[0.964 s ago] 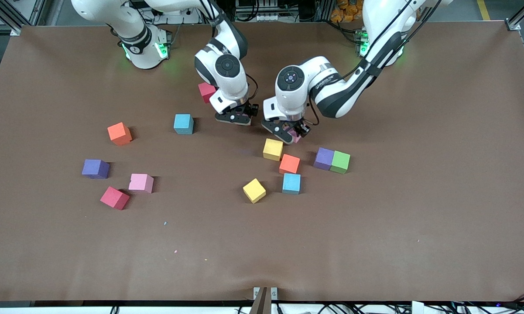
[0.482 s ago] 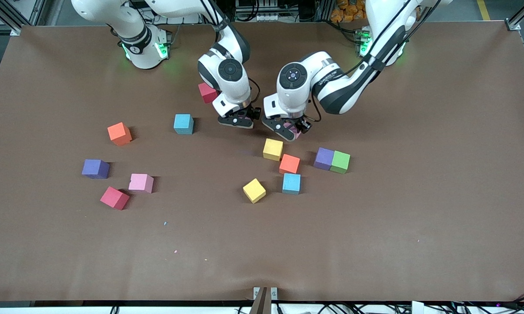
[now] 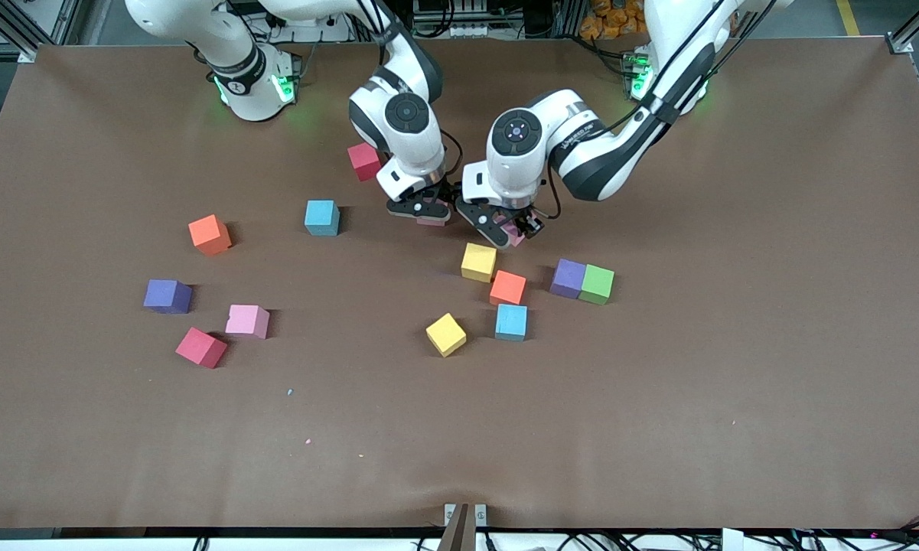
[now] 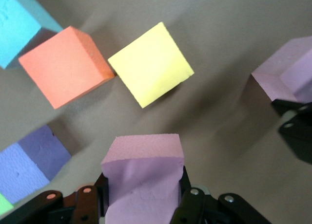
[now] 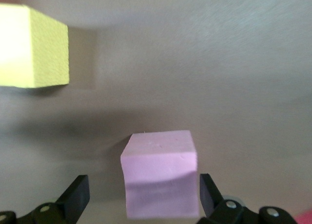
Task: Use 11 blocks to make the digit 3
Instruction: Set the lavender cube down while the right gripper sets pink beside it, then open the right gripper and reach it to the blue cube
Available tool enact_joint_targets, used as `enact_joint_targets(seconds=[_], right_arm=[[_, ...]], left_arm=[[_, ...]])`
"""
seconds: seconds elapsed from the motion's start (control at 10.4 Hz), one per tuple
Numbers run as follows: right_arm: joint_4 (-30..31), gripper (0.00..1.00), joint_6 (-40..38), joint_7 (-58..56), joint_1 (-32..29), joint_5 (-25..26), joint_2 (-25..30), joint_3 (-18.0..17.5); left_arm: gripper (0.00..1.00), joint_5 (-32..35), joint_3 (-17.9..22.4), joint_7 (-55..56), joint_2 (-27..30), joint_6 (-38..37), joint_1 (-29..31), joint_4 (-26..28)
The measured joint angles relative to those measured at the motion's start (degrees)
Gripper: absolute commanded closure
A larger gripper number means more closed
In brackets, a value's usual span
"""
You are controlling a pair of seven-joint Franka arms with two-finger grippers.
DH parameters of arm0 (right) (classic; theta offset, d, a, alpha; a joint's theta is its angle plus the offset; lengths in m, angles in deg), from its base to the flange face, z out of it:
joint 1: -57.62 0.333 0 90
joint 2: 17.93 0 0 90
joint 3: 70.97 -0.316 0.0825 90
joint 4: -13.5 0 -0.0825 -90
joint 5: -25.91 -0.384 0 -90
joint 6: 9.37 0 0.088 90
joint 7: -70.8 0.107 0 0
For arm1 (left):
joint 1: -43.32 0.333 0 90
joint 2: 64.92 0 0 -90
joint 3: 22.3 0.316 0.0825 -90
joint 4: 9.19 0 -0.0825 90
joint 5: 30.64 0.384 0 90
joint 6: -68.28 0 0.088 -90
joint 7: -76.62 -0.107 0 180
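1. Table (image 3: 734, 367): brown surface, blocks scattered loose across it; no blocky figure formed.
2. Left arm reaches in from its base to mid-table. Left gripper (image 3: 505, 229) hangs low over the table, just behind the yellow block (image 3: 479, 262). Its fingers (image 4: 192, 199) are closed against both sides of a pink block (image 4: 144, 177); the block sits squarely between them, its free end projecting past the tips.
3. Right arm reaches in alongside. Right gripper (image 3: 421, 210) is low over the table, close beside the left one. Its fingers (image 5: 75, 197) stand spread wide apart, a second pink block (image 5: 160, 177) between them with a gap on each side; no contact seen. Whether this block rests on the table, cannot tell.
4. Cluster nearer the camera than the grippers: yellow block, orange block (image 3: 508, 288) at its corner, light blue block (image 3: 511, 321) just beside that, second yellow block (image 3: 446, 334) apart and turned askew.
5. Purple block (image 3: 568, 278) touches the green cube (image 3: 597, 284), toward the left arm's end of the table.
6. Toward the right arm's end: red block (image 3: 364, 161) by the right arm, light blue block (image 3: 322, 217), orange block (image 3: 210, 234), purple block (image 3: 167, 296), pink block (image 3: 247, 321) beside a red block (image 3: 200, 347).
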Motion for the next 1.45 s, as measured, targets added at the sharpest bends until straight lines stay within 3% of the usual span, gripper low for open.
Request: enact_joint_targets(seconds=[0.48,0.77,1.16,1.45], right_arm=[[7.16,0.00,-5.42,-11.33,-7.95,2.03,10.27,1.50],[12.12,0.00,-5.17,-16.80,-13.32,7.83,10.68,1.63],[16.25,0.00,-4.49,-29.34,-19.48,8.95,11.29,1.69],[19.79,0.00,-0.40,-32.70,-21.08,9.08,11.46,1.66]], left_arm=[[1.00,-0.03,-0.01,-14.26,-0.01,0.00,0.17,-0.73],[1.00,1.74,-0.58,-22.94,-0.36,0.61,-2.43,-0.71],[1.00,6.63,-1.21,-30.47,-4.73,7.54,-7.63,-0.24],[1.00,10.11,-1.41,-33.17,-5.61,9.93,-10.89,0.01]])
